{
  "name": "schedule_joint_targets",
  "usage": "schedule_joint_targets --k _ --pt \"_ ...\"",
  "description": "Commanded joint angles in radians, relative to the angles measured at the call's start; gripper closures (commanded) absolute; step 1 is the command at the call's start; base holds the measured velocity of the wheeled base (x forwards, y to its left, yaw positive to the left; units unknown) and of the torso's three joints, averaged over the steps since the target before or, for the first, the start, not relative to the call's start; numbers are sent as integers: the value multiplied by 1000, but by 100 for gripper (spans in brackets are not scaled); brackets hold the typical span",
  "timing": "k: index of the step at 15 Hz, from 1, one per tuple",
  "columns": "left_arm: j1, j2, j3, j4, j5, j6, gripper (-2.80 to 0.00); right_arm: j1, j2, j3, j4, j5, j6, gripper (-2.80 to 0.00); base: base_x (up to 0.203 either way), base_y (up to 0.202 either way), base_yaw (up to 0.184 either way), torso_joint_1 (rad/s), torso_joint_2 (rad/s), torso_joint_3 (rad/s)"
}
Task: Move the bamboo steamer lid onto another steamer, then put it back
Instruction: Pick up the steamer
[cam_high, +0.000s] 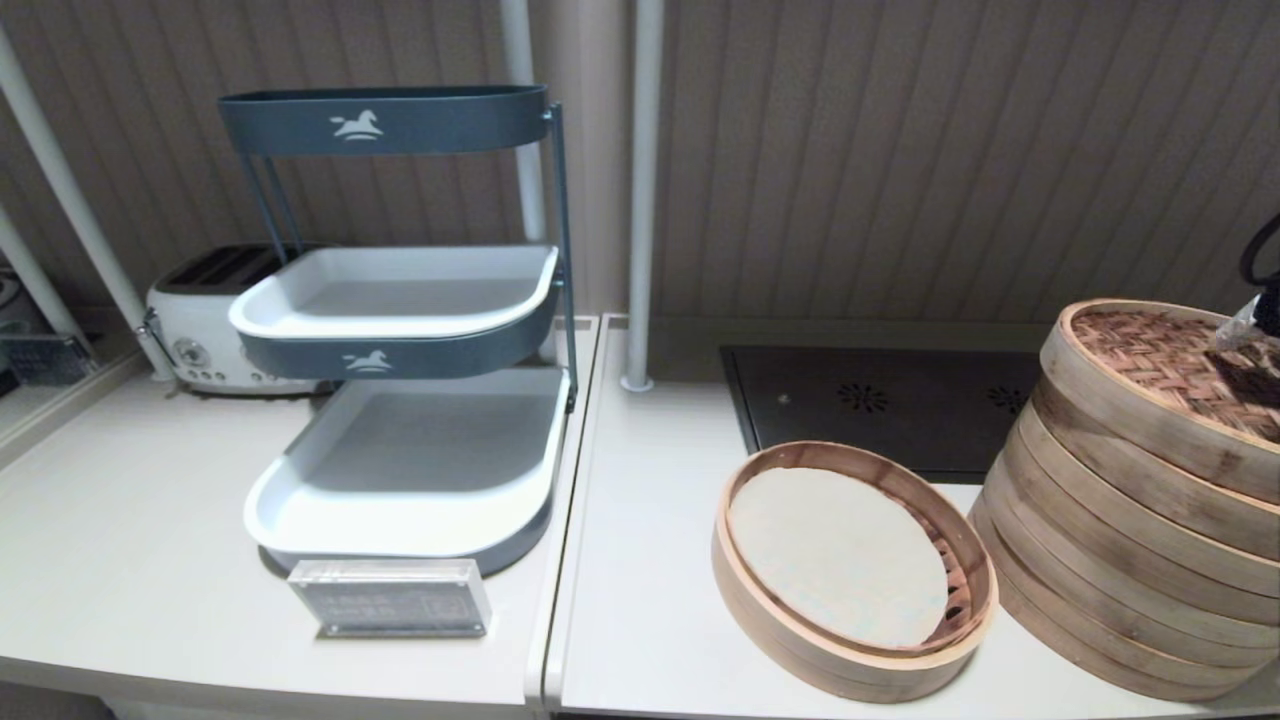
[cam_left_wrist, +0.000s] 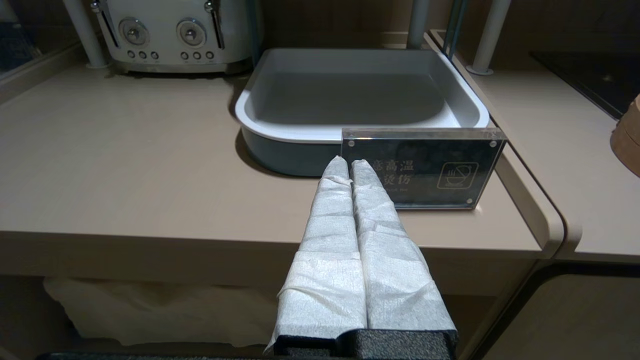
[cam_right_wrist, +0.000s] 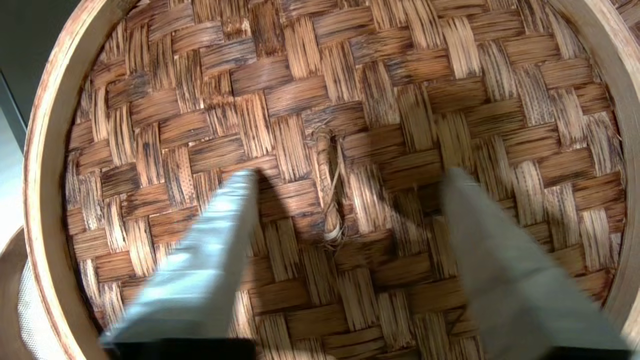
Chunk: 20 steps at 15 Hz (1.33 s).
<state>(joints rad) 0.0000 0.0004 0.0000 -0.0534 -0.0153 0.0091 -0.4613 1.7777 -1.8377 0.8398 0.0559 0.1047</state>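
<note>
Right gripper (cam_right_wrist: 347, 180) hovered spread wide astride loop handle (cam_right_wrist: 327, 185) of bamboo steamer lid (cam_high: 1165, 375), atop tall steamer (cam_high: 1110, 580) at far right. Lid likely light, stiff; handle best hold. Left gripper (cam_left_wrist: 349, 165) parked, pressed closed.

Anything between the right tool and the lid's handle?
Nothing visible. The right tool is open over the bamboo steamer lid, fingers either side of its centre loop handle, bare weave between them.
</note>
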Motion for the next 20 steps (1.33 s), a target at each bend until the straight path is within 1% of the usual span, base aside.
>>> schedule_joint_targets --k 1,5,8,11,20 --pt "0 0 28 0 0 0 0 1 -3 1 5 6 1 0 0 0 0 0 0 0" --pt "0 0 28 0 0 0 0 6 -6 6 6 16 1 0 0 0 0 0 0 0" --pt "0 0 28 -1 0 0 0 6 -18 48 -2 51 -1 0 0 0 0 0 0 0" --pt "0 0 28 -1 0 0 0 3 -17 54 -4 52 0 0 0 0 0 0 0 0" --pt "0 0 28 0 0 0 0 -2 -18 -28 -28 50 9 0 0 0 0 0 0 0"
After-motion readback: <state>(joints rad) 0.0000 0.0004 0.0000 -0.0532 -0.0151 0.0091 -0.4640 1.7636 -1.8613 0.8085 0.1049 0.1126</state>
